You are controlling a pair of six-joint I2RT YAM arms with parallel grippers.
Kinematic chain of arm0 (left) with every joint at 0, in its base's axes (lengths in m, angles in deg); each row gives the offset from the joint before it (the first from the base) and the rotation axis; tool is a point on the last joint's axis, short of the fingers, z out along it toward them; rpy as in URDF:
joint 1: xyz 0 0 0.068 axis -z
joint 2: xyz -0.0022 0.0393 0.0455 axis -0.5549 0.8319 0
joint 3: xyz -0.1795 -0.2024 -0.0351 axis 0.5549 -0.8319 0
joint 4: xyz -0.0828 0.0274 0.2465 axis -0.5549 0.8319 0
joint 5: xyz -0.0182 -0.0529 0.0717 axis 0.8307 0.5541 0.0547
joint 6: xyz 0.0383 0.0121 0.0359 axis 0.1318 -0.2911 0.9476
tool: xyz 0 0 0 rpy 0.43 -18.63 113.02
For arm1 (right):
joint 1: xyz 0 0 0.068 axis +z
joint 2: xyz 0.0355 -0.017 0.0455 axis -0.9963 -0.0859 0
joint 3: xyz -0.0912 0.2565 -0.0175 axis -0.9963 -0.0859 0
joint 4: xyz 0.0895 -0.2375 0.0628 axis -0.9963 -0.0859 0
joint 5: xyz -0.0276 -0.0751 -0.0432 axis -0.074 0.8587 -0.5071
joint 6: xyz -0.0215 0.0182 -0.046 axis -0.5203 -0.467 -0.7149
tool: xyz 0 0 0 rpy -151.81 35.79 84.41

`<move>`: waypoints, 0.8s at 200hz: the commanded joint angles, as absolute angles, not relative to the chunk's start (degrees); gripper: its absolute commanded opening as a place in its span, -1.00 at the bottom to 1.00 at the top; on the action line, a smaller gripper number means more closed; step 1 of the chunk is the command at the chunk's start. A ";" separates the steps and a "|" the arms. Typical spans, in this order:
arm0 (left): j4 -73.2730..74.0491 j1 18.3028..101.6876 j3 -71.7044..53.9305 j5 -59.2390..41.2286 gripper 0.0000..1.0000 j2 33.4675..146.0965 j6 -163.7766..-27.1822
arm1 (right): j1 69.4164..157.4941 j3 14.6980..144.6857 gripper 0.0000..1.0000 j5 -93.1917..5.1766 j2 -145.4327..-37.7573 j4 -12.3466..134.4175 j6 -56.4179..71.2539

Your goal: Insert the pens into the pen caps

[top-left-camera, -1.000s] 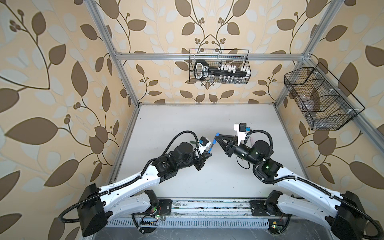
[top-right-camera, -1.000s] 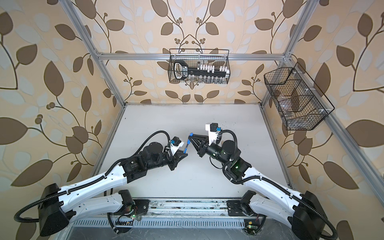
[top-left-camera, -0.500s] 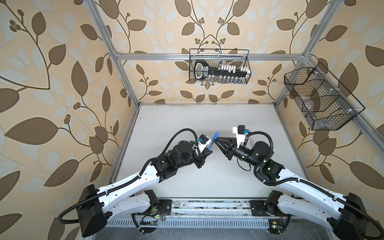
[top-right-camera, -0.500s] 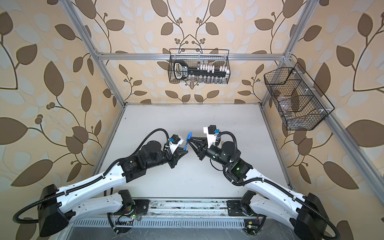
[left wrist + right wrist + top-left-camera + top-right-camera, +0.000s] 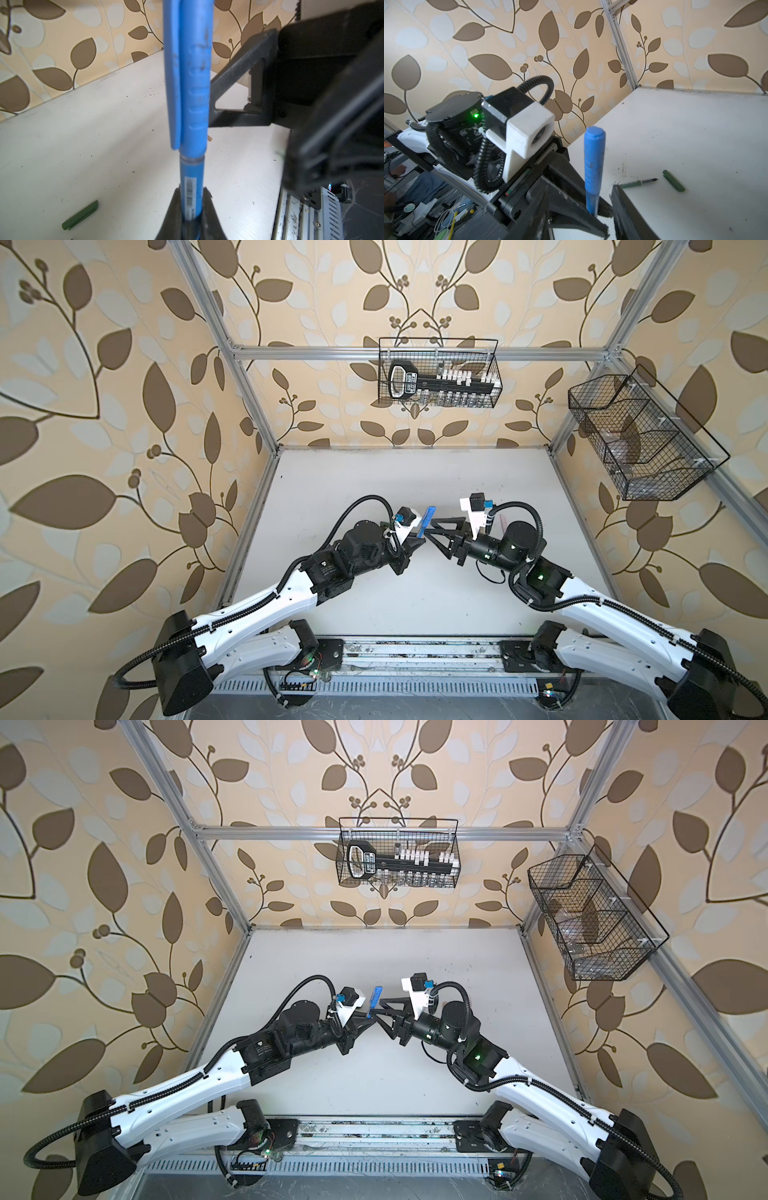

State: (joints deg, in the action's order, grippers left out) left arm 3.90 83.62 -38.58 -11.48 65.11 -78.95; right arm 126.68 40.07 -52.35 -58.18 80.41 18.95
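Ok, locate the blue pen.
In both top views the capped blue pen is held above the middle of the table, its lower end clamped in the left gripper; the open right gripper sits just right of it.

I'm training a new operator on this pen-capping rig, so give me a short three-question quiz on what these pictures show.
1. True or false: the blue cap is on the blue pen.
2. Which gripper grips the blue pen's barrel?
3. The green pen on the table is: A capped; B uncapped, with the green cap lying apart from it; C held in a gripper.
Key: 1 true. 2 the left gripper; the right gripper stands open beside the cap. 3 B.
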 commanded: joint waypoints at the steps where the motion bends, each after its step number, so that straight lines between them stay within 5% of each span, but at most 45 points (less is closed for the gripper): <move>1: 1.71 83.58 -36.24 -11.61 -1.00 63.80 -78.12 | 123.40 43.51 0.08 -57.57 -58.63 78.80 19.88; 73: 1.52 83.56 -35.80 -8.46 -1.00 65.21 -79.18 | 119.66 48.13 -0.05 -67.45 -65.22 81.86 20.92; 160: -1.87 83.54 -32.29 -12.98 -1.00 67.67 -80.09 | 120.74 46.07 -0.97 -69.41 -66.08 85.45 24.12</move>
